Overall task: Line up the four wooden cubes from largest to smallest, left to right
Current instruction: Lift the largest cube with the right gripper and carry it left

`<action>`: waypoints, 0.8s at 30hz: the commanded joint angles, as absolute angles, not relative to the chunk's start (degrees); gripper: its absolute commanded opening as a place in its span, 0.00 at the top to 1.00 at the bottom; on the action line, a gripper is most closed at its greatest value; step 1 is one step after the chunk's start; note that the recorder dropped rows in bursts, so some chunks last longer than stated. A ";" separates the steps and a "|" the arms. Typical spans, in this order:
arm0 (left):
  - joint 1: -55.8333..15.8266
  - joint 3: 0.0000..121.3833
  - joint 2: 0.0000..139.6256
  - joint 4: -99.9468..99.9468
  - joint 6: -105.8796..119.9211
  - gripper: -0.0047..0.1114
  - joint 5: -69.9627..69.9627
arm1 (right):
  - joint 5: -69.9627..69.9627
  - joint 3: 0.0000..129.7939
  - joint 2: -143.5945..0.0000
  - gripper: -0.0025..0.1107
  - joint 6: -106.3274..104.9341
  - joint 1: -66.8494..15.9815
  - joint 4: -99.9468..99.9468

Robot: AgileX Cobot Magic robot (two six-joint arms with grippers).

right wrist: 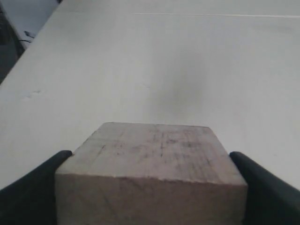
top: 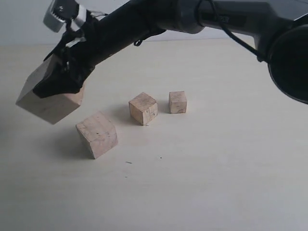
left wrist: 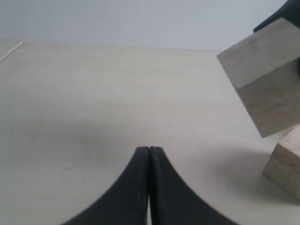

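Wooden cubes first: I have the largest cube (top: pixel 48 103) clear of the counter (top: pixel 216 183) in the right tool (top: pixel 60 84), jaws spread wide across its sides. It hangs at the left end, tilted, one lower edge pointing down; equal sides, so no long axis. Second cube (top: pixel 96 134), third cube (top: pixel 143 108) and smallest cube (top: pixel 177 102) sit rightward in order. I judge placing is in hand: level it, then lower it left of the second cube. Left tool (left wrist: pixel 149 154) is pinched shut, empty.
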State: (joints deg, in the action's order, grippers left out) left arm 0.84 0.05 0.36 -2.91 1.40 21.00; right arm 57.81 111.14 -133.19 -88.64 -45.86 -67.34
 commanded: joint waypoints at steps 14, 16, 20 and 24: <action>0.44 0.00 0.00 -3.34 1.33 0.96 20.23 | 63.80 111.73 -139.04 0.98 -86.39 -52.64 -60.84; 0.44 0.00 0.00 -3.34 1.43 0.96 20.23 | 61.85 111.73 -139.32 0.98 -83.23 -52.64 -55.28; 0.44 0.00 0.00 -3.34 1.43 0.96 20.23 | 57.01 111.73 -139.44 0.98 -77.15 -51.83 -49.27; 0.44 0.00 0.00 -3.34 1.43 0.96 20.23 | 55.80 111.73 -139.07 0.98 -76.34 -49.78 -48.96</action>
State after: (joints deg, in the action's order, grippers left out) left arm 0.76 0.05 0.36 -2.91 1.40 21.00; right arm 57.84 111.95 -138.92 -77.86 -51.79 -53.34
